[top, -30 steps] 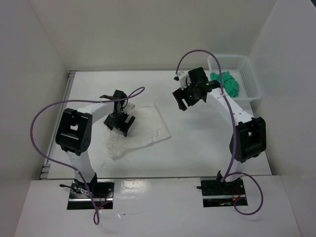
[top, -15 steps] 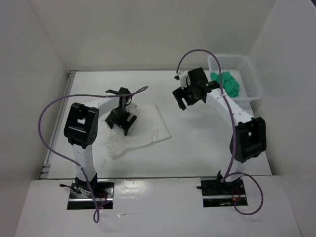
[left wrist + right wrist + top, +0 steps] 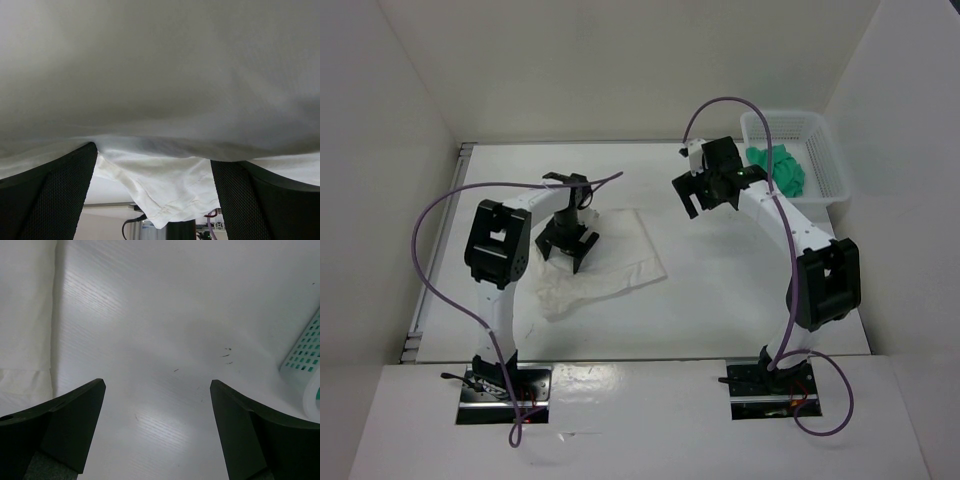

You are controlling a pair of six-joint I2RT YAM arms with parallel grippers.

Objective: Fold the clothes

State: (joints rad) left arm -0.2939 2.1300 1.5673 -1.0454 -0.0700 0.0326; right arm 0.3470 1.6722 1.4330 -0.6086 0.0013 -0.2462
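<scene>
a: where is the white garment located?
b: the white garment (image 3: pixel 610 262) is spread, wrinkled, on the left half of the table (image 3: pixel 720 290).
a: how are the grippers set?
b: the left gripper (image 3: pixel 152 152) is held close over the garment, jaws spread wide, nothing pinched. the right gripper (image 3: pixel 157 385) is held over bare table, jaws spread and empty, near the mesh basket (image 3: pixel 825 150), in which a green cloth (image 3: pixel 780 168) is contained.

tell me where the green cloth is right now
In the top view, the green cloth sits inside the white mesh basket at the table's far right corner, just right of the right gripper.
</scene>
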